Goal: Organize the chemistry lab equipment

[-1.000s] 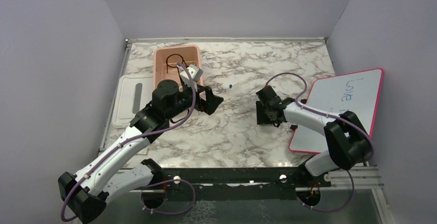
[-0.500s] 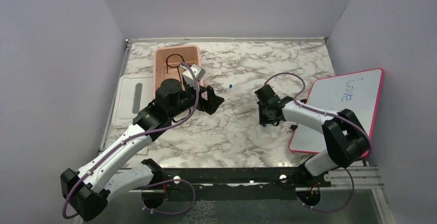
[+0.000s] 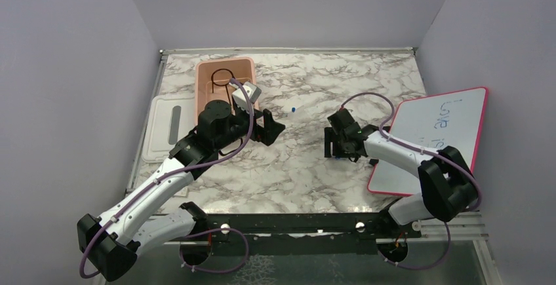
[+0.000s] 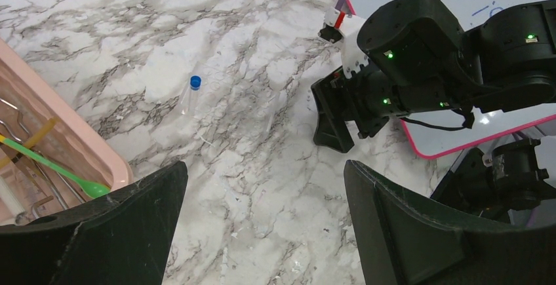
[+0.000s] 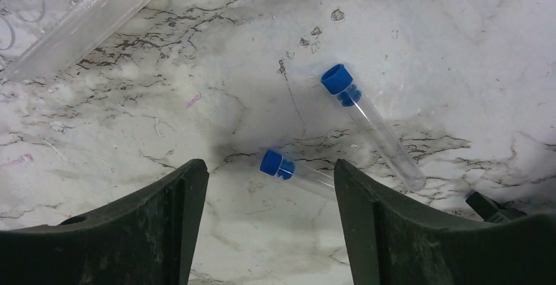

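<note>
Two clear test tubes with blue caps lie on the marble in the right wrist view. The longer tube [image 5: 374, 124] lies ahead and to the right. The shorter tube [image 5: 288, 167] lies just beyond my right gripper [image 5: 270, 232], which is open over the table and holds nothing. A third blue-capped tube [image 4: 191, 92] lies alone ahead of my left gripper [image 4: 265, 232], also open and empty. The pink tub [image 3: 225, 82] at the back left holds a black wire ring [image 3: 223, 75], a green spoon [image 4: 59, 166] and thin metal tools.
The tub's white lid [image 3: 167, 128] lies left of the tub. A pink-framed whiteboard [image 3: 436, 134] lies along the right side, next to my right arm. A clear plastic rack [image 5: 85, 6] lies ahead of the right gripper, to its left.
The right gripper narrowed its jaws a few seconds ago and now stands wide again, slightly nearer the table's front. The left arm shifted a little a second ago and then stayed still.
</note>
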Robot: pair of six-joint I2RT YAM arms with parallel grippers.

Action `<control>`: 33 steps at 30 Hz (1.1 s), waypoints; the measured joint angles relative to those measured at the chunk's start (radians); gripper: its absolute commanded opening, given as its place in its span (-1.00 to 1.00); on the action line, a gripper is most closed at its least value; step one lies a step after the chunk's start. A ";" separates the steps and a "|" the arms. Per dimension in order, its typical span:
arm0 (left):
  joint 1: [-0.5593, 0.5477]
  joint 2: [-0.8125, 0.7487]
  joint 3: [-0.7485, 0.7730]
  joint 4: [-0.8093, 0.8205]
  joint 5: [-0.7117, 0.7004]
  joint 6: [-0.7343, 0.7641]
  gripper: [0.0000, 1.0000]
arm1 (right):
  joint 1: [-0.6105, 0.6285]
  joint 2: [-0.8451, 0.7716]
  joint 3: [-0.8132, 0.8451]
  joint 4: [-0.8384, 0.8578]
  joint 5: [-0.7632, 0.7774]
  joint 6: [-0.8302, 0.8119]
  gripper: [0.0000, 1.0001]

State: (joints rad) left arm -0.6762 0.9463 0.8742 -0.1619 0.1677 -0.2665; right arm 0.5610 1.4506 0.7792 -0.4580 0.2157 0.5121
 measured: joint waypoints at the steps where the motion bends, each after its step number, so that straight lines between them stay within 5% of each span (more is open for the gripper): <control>1: 0.000 0.000 0.000 0.000 0.000 0.000 0.82 | 0.000 -0.005 -0.003 0.000 0.004 0.004 0.56; 9: 0.000 0.000 0.000 0.000 0.000 -0.003 0.82 | 0.000 -0.007 -0.036 -0.006 0.032 0.022 0.75; 20: 0.000 0.001 0.000 -0.001 0.000 -0.003 0.82 | 0.000 -0.016 -0.038 -0.071 0.022 0.124 0.63; 23: 0.000 0.001 0.000 -0.001 0.000 -0.003 0.82 | 0.000 -0.038 -0.039 -0.108 0.000 0.160 0.51; 30: 0.000 -0.002 0.000 -0.001 -0.001 -0.003 0.82 | 0.000 -0.049 -0.045 -0.137 -0.027 0.196 -0.19; 33: 0.000 -0.003 0.000 -0.001 -0.001 -0.003 0.82 | 0.000 -0.037 -0.050 -0.136 -0.041 0.183 -0.27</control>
State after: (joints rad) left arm -0.6758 0.9432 0.8742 -0.1627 0.1669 -0.2695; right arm 0.5606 1.4136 0.7296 -0.5938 0.1749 0.6949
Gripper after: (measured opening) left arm 0.910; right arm 0.394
